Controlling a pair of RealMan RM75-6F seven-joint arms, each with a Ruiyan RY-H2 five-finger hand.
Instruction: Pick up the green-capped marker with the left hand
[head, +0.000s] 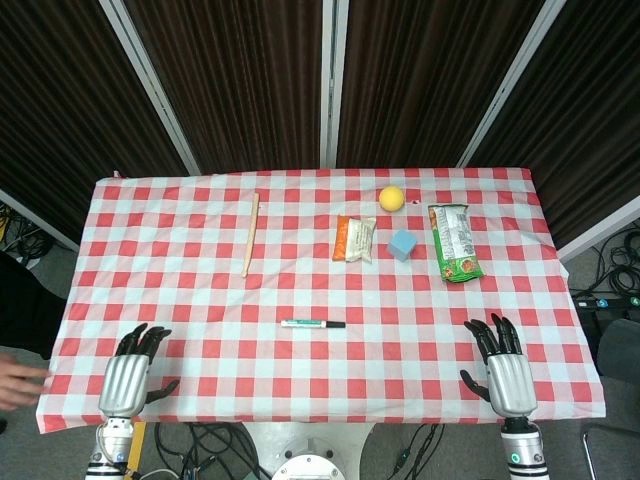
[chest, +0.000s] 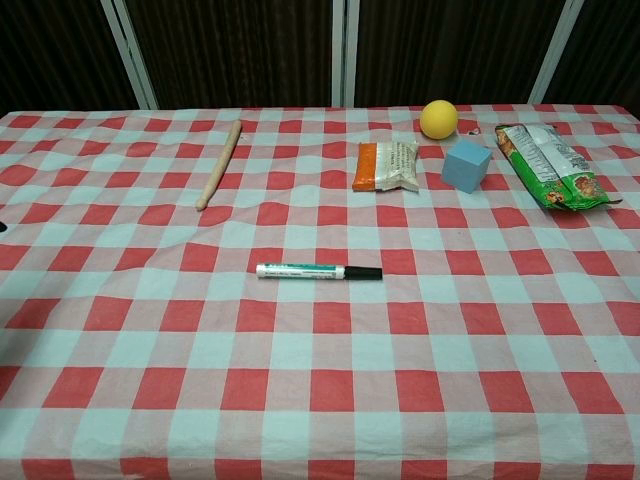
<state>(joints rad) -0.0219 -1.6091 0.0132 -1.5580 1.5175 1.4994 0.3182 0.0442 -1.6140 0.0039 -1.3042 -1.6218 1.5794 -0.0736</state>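
My left hand (head: 130, 375) hovers palm down above the near left edge of the tabletop (head: 180, 290), fingers spread apart and holding nothing. My right hand (head: 505, 370) hovers the same way above the near right edge, fingers fanned out and empty. Only the head view shows my hands whole; the chest view shows just a fingertip at its left border.

The marker (head: 313, 324) lies flat on the red-and-white checked cloth, near the middle of the tabletop and towards the near side, roughly midway between my two hands and well apart from both. It runs left to right, its white barrel with a green band towards my left and its dark end towards my right. In the chest view the marker (chest: 318, 271) sits alone on the cloth with nothing touching it.

Farther back on the left, a wooden stick (head: 250, 234) lies nearly lengthwise away from me. Behind the marker and to the right sits an orange-and-white packet (head: 354, 239), and just beside it, on its right, a blue cube (head: 402, 244). A yellow ball (head: 391, 198) rests behind those two, near the far edge. A green snack bag (head: 455, 243) lies to the right of the cube, apart from it.

At the left border of the head view, part of a person's hand (head: 18, 383) shows beside the tabletop.
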